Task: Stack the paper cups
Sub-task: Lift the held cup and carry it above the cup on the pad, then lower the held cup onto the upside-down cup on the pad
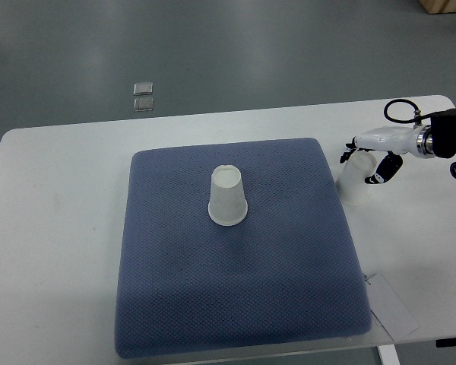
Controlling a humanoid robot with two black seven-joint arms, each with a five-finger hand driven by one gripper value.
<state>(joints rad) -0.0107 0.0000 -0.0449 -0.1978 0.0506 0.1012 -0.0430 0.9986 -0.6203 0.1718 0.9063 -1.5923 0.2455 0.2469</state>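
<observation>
A white paper cup (pixel 228 196) stands upside down near the middle of the blue mat (pixel 213 289). A second white paper cup (pixel 355 182) stands upside down on the white table just off the mat's right edge. My right hand (pixel 368 162) comes in from the right edge and its fingers are closed around the top of this second cup. The left arm is out of view.
The white table (pixel 53 228) carries the mat. A white paper slip (pixel 393 308) lies at the mat's front right corner. Two small clear squares (pixel 143 95) lie on the grey floor beyond the table's far edge.
</observation>
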